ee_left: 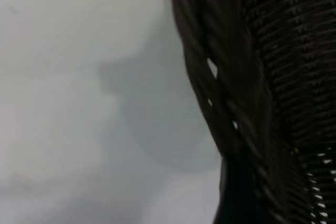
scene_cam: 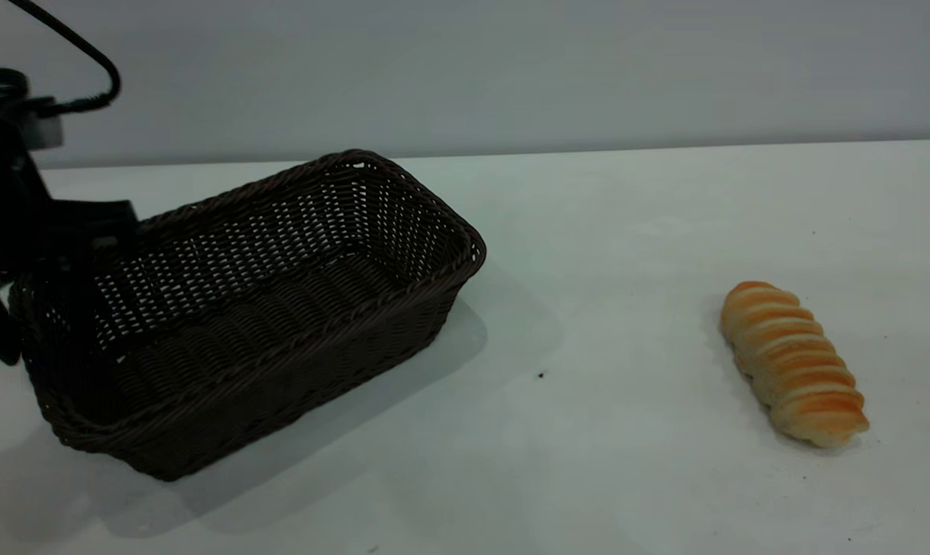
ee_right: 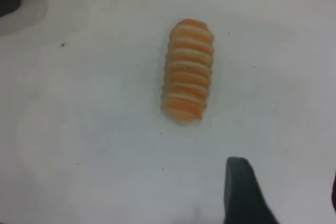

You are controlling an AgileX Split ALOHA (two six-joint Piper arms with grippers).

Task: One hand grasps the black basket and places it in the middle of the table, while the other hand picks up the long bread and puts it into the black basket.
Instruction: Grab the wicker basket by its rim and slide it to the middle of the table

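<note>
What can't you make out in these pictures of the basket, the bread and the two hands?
- Left hand: exterior view, cut off by the left edge and dark against the black basket; its grip on the rim is unclear.
- Basket: left wrist view shows only a blurred piece of rim.
- Right hand: absent from the exterior view; the right wrist view shows just fingertips at the edge, above the table, short of the long bread.

Your left arm (scene_cam: 6,223) is matte black, with a small white part (scene_cam: 42,127) and a looping black cable (scene_cam: 87,54) on top.
</note>
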